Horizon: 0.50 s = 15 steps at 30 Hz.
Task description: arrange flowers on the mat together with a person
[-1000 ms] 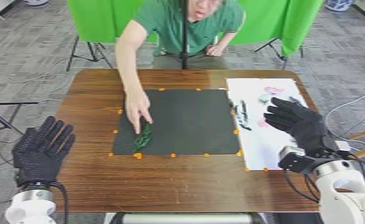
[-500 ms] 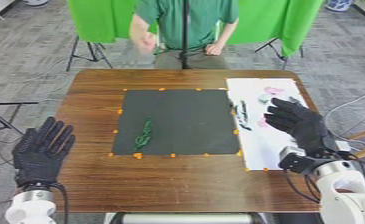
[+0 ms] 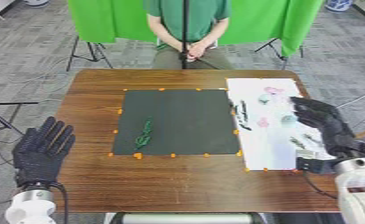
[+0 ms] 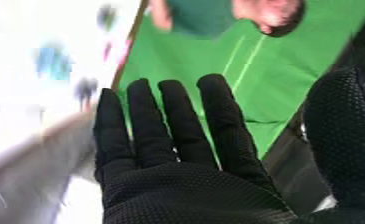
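Brown table (image 3: pixel 187 185), dark mat (image 3: pixel 183 117), green curtain (image 3: pixel 107 22)

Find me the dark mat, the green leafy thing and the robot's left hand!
Dark mat (image 3: pixel 192 120), head view: its bare middle.
Green leafy thing (image 3: pixel 143 140), head view: its wider lower part.
Left hand (image 3: pixel 40 159), head view: broad part below the fingers.

Below the fingers, our left hand (image 3: pixel 38 164) and right hand (image 3: pixel 322 119) wear black fabric, dotted across the right palm, and farther down black cables (image 3: pixel 65 200) run beside white, rounded arms (image 3: pixel 31 206).
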{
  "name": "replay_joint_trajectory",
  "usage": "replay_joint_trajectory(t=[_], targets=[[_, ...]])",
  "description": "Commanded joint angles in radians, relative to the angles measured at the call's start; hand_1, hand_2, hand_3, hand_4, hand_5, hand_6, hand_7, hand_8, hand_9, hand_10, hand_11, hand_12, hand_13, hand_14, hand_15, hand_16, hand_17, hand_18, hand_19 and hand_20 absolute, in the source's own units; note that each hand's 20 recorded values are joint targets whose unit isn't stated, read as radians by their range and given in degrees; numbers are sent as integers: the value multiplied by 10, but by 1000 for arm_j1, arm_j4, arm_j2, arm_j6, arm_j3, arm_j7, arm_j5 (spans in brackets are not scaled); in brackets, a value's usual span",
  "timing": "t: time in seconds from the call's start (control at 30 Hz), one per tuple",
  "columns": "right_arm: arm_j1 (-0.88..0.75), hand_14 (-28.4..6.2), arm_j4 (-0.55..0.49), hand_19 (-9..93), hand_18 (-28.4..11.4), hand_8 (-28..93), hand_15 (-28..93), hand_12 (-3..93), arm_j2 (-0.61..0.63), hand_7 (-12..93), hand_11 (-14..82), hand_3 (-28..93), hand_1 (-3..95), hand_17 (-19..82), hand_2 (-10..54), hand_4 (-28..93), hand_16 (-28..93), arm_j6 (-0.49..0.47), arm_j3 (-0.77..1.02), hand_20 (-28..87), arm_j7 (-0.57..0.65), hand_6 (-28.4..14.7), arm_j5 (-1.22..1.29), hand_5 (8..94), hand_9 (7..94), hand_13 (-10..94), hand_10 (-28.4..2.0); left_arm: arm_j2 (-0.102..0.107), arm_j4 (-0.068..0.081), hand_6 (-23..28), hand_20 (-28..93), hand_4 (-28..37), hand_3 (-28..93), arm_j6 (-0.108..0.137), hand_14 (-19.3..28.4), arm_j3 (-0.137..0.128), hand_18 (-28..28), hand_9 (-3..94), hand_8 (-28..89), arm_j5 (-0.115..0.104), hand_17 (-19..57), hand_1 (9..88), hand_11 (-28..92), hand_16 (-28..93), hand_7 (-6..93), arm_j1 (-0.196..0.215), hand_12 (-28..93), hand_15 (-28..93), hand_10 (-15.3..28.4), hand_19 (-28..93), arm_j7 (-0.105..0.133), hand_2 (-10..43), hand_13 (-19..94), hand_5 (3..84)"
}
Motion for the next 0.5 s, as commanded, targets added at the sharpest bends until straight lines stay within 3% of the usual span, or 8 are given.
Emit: replay_joint_trajectory(t=[0.03,0.07,0.13,0.23,0.33,0.5], targets=[[-47,-177,-16,325,-188,-112,78,141,80,140,66,795,200,82,-1,-247,198,42,-1,117,286,-64,-628,389,378,301,-181,1,-2,90,108,-283,758,17,167,-11,164,418,-104,-5,-73,276,218,-77,149,32,70,332,135,406,6,138,311,471],[-40,-179,-14,333,-189,-109,74,143,91,137,69,793,202,76,-9,-246,201,-9,-8,118,334,-65,-740,390,379,294,-184,2,-5,90,107,-283,758,27,167,-9,164,418,-104,-13,-73,276,218,-77,149,31,70,333,135,406,11,138,312,471],[-25,-180,-9,355,-191,-105,94,161,114,132,98,781,201,68,-41,-246,220,-101,-25,119,410,-67,-883,397,404,303,-187,0,-4,91,108,-283,758,16,167,-8,164,419,-105,-25,-73,276,218,-77,149,29,70,334,135,406,12,139,312,473],[-2,-177,-1,392,-194,-104,169,202,130,137,162,770,199,71,-75,-258,244,-157,-54,121,489,-68,-937,430,433,322,-190,2,-3,90,109,-283,759,19,167,-6,165,420,-105,-20,-73,275,219,-78,152,25,70,336,135,408,14,139,313,473],[24,-174,18,443,-195,-113,321,233,129,157,263,752,211,88,-93,-278,204,-243,-83,129,548,-66,-996,483,457,343,-193,2,-9,91,110,-283,759,41,168,-2,165,422,-105,-27,-73,276,220,-78,154,26,71,338,135,409,14,140,313,475],[50,-191,19,525,-206,-121,569,320,108,192,451,729,239,103,-95,-282,206,-377,-91,155,585,-56,-936,548,460,361,-201,-1,-11,91,111,-283,760,43,169,-2,166,425,-106,-32,-72,277,223,-79,157,35,72,343,137,414,17,141,315,478]])
